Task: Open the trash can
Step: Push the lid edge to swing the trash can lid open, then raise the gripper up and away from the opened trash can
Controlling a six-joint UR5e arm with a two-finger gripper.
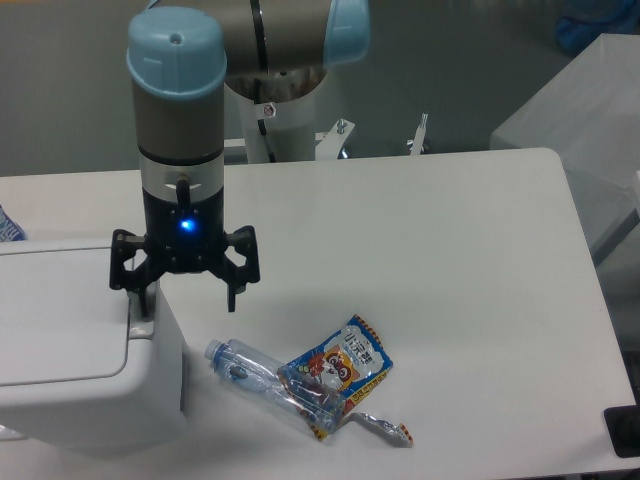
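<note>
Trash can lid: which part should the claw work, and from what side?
The light-grey push tab at the right edge of the trash can lid, from straight above. It lies flat and faces up. The open claw already straddles that edge, one finger over the tab.

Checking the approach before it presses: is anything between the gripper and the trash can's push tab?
Nothing visible is. The open gripper hangs over the trash can's right edge, one finger directly above the grey push tab. The bottle and snack packet lie on the table, off to the right.
</note>
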